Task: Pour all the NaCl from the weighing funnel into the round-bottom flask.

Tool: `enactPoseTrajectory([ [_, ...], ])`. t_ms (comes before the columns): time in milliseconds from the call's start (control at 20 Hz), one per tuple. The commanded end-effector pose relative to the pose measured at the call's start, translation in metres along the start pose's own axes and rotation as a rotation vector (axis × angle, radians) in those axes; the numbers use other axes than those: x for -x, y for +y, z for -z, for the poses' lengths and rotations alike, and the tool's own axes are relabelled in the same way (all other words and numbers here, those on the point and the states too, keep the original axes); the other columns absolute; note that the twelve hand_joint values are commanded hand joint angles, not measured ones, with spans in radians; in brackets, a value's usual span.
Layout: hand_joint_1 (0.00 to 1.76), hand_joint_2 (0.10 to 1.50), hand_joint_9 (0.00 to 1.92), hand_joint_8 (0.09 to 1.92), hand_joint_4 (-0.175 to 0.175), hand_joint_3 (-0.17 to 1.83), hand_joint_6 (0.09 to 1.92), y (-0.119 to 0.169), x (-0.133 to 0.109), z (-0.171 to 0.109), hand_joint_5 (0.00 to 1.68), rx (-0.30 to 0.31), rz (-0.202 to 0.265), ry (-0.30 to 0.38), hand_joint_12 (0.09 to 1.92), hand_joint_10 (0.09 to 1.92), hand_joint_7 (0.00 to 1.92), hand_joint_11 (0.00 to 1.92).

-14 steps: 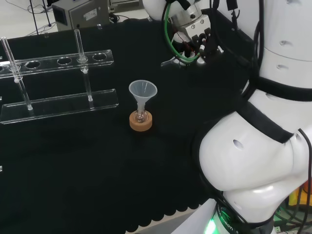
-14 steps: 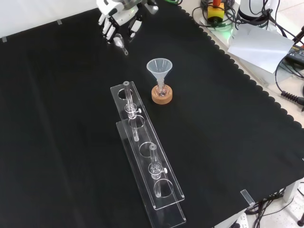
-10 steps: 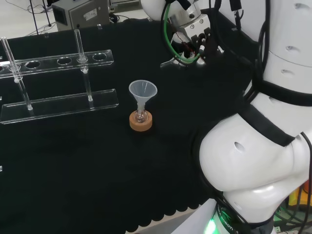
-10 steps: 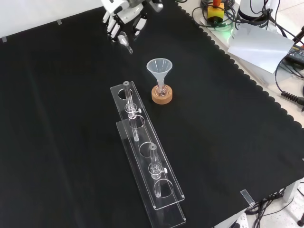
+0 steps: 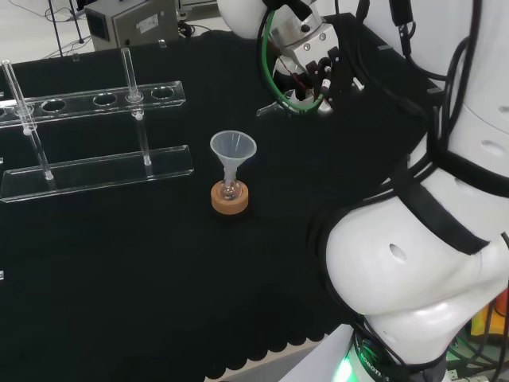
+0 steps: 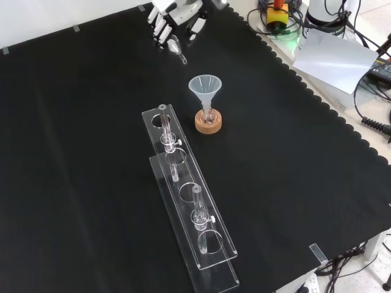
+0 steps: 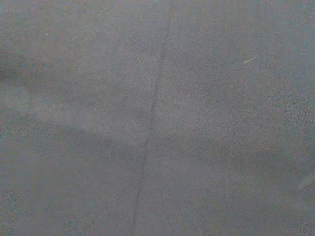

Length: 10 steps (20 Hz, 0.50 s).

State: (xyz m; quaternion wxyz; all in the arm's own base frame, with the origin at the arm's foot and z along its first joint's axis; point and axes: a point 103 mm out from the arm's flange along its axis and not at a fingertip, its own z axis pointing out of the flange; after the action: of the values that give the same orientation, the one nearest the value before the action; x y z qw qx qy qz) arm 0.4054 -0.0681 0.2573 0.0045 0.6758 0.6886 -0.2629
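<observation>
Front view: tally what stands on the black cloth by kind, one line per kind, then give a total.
Clear rack: 1
Plastic funnel: 1
Small flask under the funnel: 1
Cork ring stand: 1
Total: 4
The hand holds a small clear weighing funnel above the cloth, not counted.

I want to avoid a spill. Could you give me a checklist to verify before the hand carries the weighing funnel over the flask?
1. Weighing funnel held in the hand: ok, fingers curl round it.
2. Funnel seated in the round-bottom flask: ok, upright.
3. Flask resting in the cork ring: ok.
4. Hand above the funnel: not ok, it is off toward the front view's top.
5. NaCl inside the weighing funnel: cannot tell.
6. Rack apart from the flask: ok.
</observation>
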Motion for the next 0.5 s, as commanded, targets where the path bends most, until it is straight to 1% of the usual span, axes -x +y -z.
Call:
enactPoseTrajectory([
  [50,1.06,1.14,0.92,0.61,0.175,-0.17,0.88,-0.031,-0.022,0.006,1.09,-0.011,0.007,-0.034,1.23,0.45,0.6,0.58],
  [250,1.06,1.14,0.92,0.61,0.175,-0.17,0.88,-0.039,-0.03,0.003,1.09,-0.029,0.009,-0.043,1.23,0.45,0.6,0.58],
  [500,1.06,1.14,0.92,0.6,0.175,-0.17,0.88,-0.043,-0.041,0.003,1.09,-0.047,0.02,-0.061,1.23,0.45,0.6,0.58],
])
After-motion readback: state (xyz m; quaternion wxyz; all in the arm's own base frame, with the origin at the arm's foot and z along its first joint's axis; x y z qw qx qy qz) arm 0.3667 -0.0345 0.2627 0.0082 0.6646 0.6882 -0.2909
